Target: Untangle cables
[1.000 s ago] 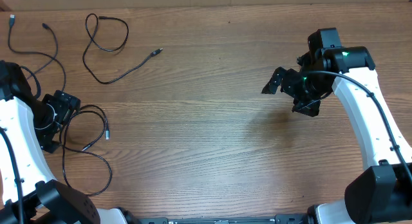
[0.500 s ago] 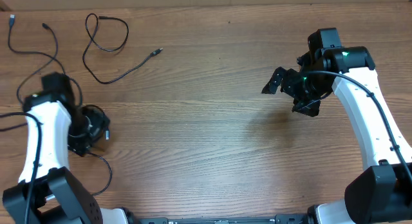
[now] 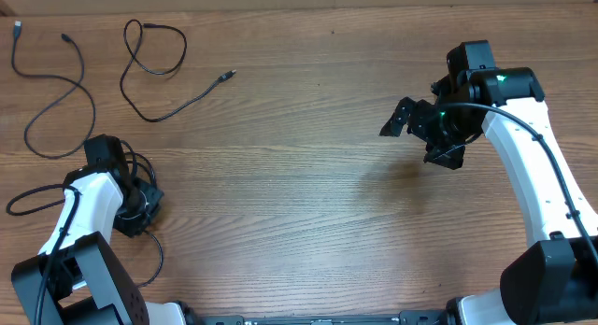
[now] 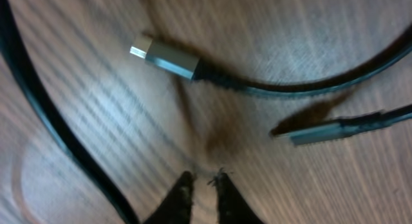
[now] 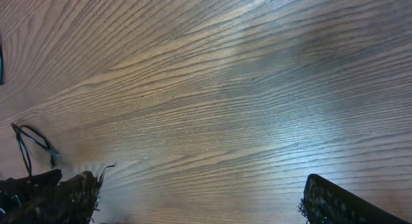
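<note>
Three thin black cables [image 3: 150, 120] lie apart on the wooden table [image 3: 299, 194] in the overhead view. One winds down the upper left corner, one loops just right of it with its plug [image 3: 227, 76] pointing right, and one runs partly under the left arm [image 3: 89, 190] at lower left. The left gripper [image 3: 140, 211] hovers there, fingertips [image 4: 183, 192] pinched nearly together on a black cable, a silvery plug [image 4: 164, 56] lying just ahead. The right gripper [image 3: 420, 135], at the right of the frame, is spread wide above the wood.
</note>
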Available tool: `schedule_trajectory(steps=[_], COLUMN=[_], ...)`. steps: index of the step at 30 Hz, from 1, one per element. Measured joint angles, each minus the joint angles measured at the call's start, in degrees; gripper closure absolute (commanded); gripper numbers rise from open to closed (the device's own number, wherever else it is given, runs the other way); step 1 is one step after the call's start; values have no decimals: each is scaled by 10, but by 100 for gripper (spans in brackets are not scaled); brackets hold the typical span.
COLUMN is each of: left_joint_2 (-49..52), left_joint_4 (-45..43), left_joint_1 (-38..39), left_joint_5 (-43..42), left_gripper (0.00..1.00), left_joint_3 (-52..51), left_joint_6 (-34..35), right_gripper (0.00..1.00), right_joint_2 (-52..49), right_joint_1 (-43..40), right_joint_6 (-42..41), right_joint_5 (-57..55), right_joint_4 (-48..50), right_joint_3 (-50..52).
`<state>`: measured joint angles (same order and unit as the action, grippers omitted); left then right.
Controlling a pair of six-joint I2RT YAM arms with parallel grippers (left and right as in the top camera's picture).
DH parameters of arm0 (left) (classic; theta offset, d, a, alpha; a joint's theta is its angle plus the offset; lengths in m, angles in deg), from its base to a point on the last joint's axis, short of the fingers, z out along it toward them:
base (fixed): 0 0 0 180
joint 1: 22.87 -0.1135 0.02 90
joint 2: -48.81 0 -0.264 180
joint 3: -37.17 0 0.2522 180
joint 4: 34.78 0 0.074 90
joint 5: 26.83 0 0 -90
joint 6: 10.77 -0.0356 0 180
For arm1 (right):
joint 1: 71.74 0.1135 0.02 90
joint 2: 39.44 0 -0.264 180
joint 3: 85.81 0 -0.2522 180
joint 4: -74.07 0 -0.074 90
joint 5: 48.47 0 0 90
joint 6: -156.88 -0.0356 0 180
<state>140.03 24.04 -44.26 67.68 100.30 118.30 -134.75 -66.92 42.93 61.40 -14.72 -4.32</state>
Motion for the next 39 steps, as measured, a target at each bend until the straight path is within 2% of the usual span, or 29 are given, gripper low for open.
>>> schedule_trajectory(steps=[2, 3, 5, 6, 7, 8, 9, 13, 14, 15, 18, 25, 26, 28, 33, 34, 35, 39], left_joint_2=[0, 0, 0, 0, 1, 1, 1, 1, 1, 1, 1, 1, 1, 1, 1, 1, 1, 1], left_joint_4=[3, 12, 29, 39, 53, 71, 89, 191, 210, 217, 258, 207, 195, 170, 88, 75, 56, 8], left_joint_1=[0, 0, 0, 0, 0, 0, 0, 0, 0, 0, 0, 0, 0, 0, 0, 0, 0, 0], left_joint_5=[0, 0, -5, -9, -11, -14, -17, -21, -22, -22, -23, -25, -25, -26, -18, -16, -10, 18], left_gripper=[91, 87, 68, 62, 49, 21, 0, 0, 3, 10, 17, 18, 27, 40, 56, 69, 76, 90], left_joint_3=[4, 9, 28, 43, 65, 89, 110, 193, 203, 207, 211, 134, 118, 85, 19, 8, -5, -25], left_joint_6=[0, -1, -11, -19, -28, -36, -38, -48, -48, -48, -40, -16, -15, -11, -5, -4, -2, 0], right_gripper=[0, 0, 0, 0, 0, 0, 0, 0, 0, 0, 0, 0, 0, 0, 0, 0, 0, 0], right_joint_2=[0, 0, 0, 0, 0, 0, 0, 0, 0, 0, 0, 0, 0, 0, 0, 0, 0, 0], right_joint_1=[0, 0, 0, 0, 0, 0, 0, 0, 0, 0, 0, 0, 0, 0, 0, 0, 0, 0], right_joint_6=[0, 0, 0, 0, 0, 0, 0, 0, 0, 0, 0, 0, 0, 0, 0, 0, 0, 0], right_joint_5=[0, 0, 0, 0, 0, 0, 0, 0, 0, 0, 0, 0, 0, 0, 0, 0, 0, 0], right_joint_4=[0, 0, 0, 0, 0, 0, 0, 0, 0, 0, 0, 0, 0, 0, 0, 0, 0, 0], right_joint_3=[0, 0, 0, 0, 0, 0, 0, 0, 0, 0, 0, 0, 0, 0, 0, 0, 0, 0])
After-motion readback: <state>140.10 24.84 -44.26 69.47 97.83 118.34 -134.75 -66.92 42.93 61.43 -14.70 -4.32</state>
